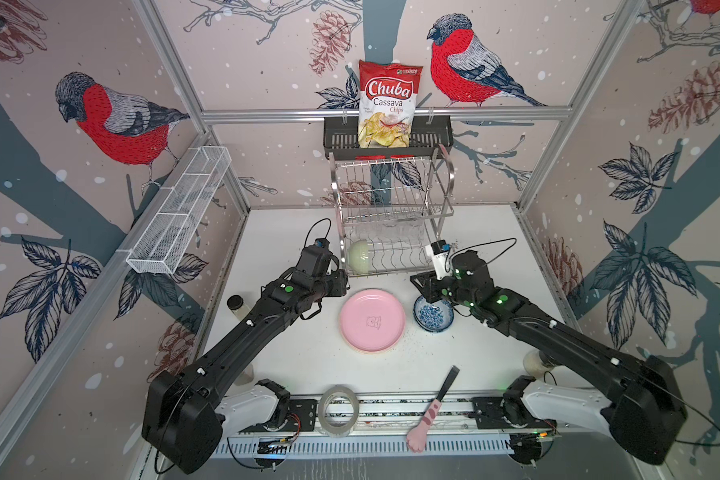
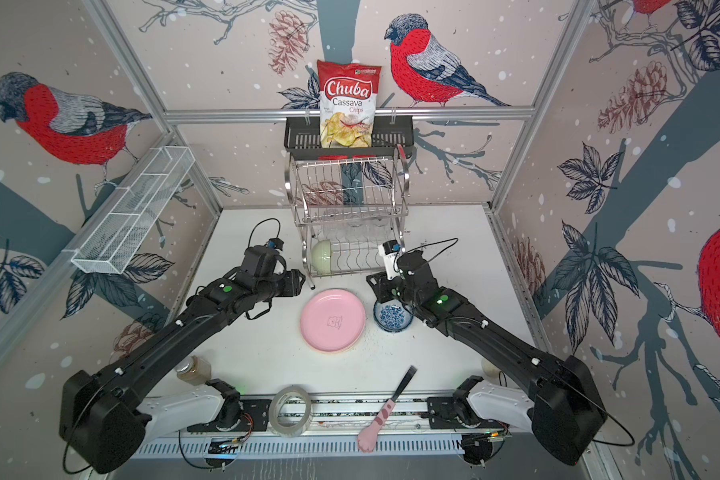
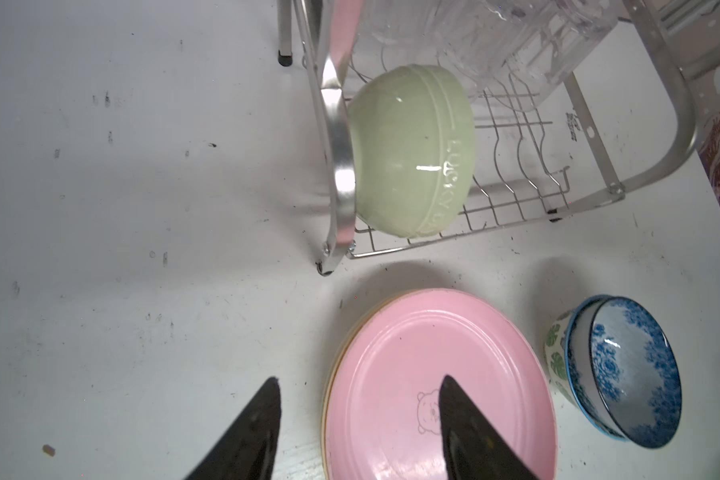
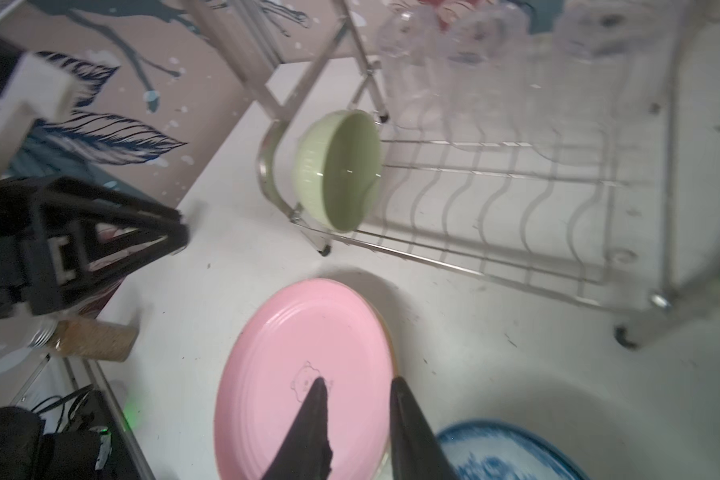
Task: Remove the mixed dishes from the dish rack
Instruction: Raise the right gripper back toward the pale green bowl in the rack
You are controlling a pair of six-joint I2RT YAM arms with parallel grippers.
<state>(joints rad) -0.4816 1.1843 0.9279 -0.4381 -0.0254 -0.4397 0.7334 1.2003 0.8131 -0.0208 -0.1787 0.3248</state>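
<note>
The dish rack [image 3: 341, 166] stands at the middle of the far edge of the bench [image 3: 142, 208]. Of the mixed dishes, it holds only the pale green bowl [image 3: 408, 153] and the clear glasses [image 3: 495, 45]. The pink plate [image 3: 433, 353] lies on top of a plate stack in front of the rack. Just beside it, toward the right edge, the blue-patterned bowl [image 3: 632, 374] sits inside the leaf-print bowl [image 3: 555, 353]. The green bowl stands on its rim in the lower tier, at the rack's end toward the left edge of the bench. Its base is against the looped side handle and its mouth faces along the shelf. It looks like glazed ceramic, so I judge it stiff, rather heavy, slippery and easy to chip. The best hold is probably on the rim, one finger inside and one outside, lifting it out of the wire slot before pulling. The glasses in the same tier look light and thin, and how they sit is hard to see. They probably want a gentle grip across the wall. The left pincer [image 3: 358, 399] is fairly wide and empty, near the front left foot of the rack. The right pincer [image 4: 356, 386] shows a narrow gap with nothing in it, above the nested bowls.
</note>
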